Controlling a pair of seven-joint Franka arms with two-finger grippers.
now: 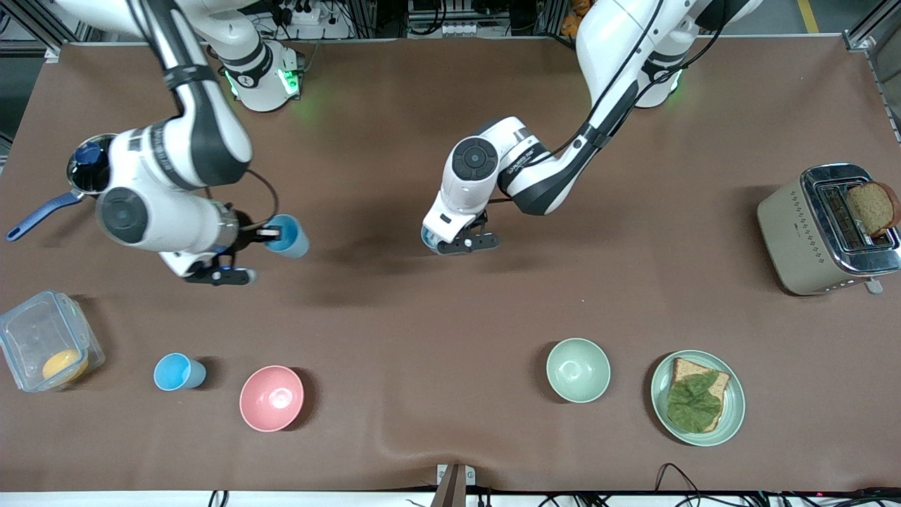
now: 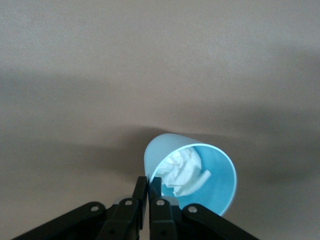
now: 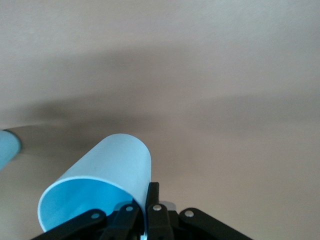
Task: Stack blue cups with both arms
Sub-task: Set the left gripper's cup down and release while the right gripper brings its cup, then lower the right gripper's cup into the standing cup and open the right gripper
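Both my grippers, left gripper (image 2: 149,197) and right gripper (image 3: 146,206), pinch light, thin-walled blue cups (image 2: 192,172) by their rims above the table (image 1: 450,141); gently, they flex.

Three blue cups are showing. The first blue cup (image 3: 107,167) is sitting pinched in the right gripper (image 3: 147,196), the second blue cup (image 2: 192,175) is sitting pinched in the left gripper (image 2: 149,189), and the third blue cup (image 1: 179,372) is standing on the table near the front camera, toward the right arm's end.

Two bowls are standing in that near row: one pink bowl (image 1: 272,398) and one pale green bowl (image 1: 578,370). Two bread slices are lying about, one slice (image 1: 871,206) in the single toaster (image 1: 795,239), the other slice (image 1: 718,387) on the single green plate (image 1: 735,408). One clear container (image 1: 35,331) and one saucepan (image 1: 39,215) are resting at the right arm's end. Two arms are working.
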